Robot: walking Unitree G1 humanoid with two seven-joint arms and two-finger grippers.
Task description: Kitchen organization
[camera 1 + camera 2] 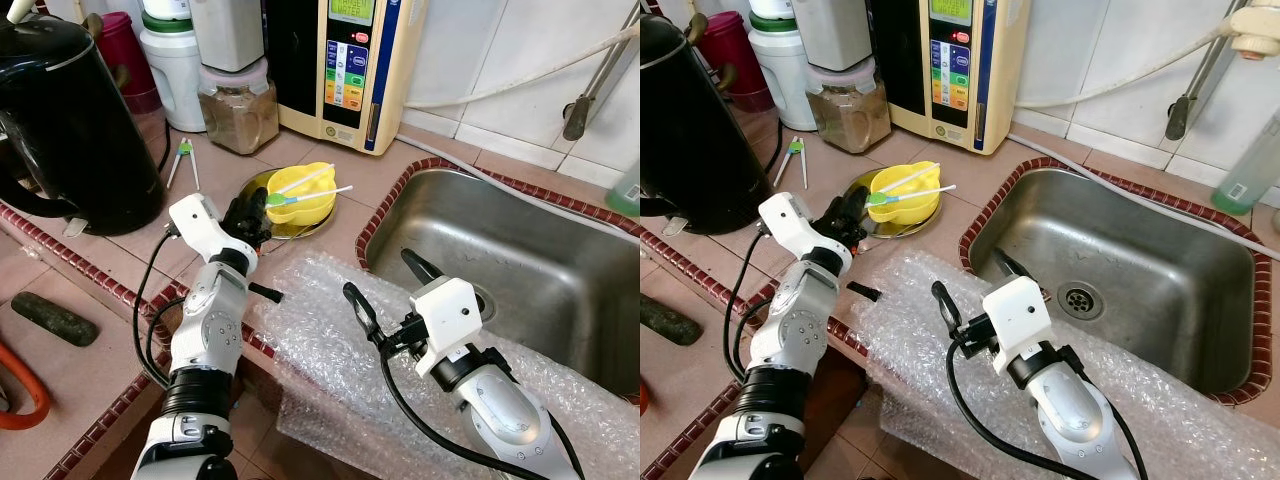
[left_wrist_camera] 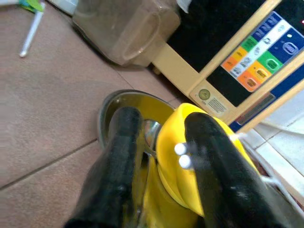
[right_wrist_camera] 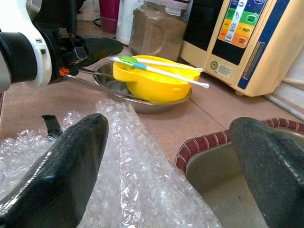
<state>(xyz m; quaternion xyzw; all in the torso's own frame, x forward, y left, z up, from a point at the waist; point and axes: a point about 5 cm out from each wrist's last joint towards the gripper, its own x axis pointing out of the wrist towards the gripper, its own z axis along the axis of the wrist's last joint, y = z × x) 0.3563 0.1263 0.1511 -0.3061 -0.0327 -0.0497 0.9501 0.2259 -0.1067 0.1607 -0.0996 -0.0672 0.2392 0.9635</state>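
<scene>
Two grippers in play; yours to watch is the left gripper [image 1: 250,215], whose black fingers [image 2: 121,156] are parted and both outside the yellow bowl [image 1: 300,195] at its left side, one finger over the steel dish [image 2: 111,107], the other against the bowl's wall. Nothing looks pinched yet, so you appear set for a rim grasp, not a lift. The bowl sits inside that shallow dish on the tiled counter [image 1: 130,265], between the brown-filled jar [image 1: 238,115] and the sink [image 1: 520,250]. A pair of white chopsticks joined by a green piece lies loose across the bowl's top, so tilting would likely spill them; keep the lift level. The right gripper [image 1: 385,280] hovers wide open and empty over the bubble wrap [image 1: 320,340] draped on the counter edge beside the sink, probably waiting its turn. The black kettle [image 1: 70,120] stands well apart, at your left.
</scene>
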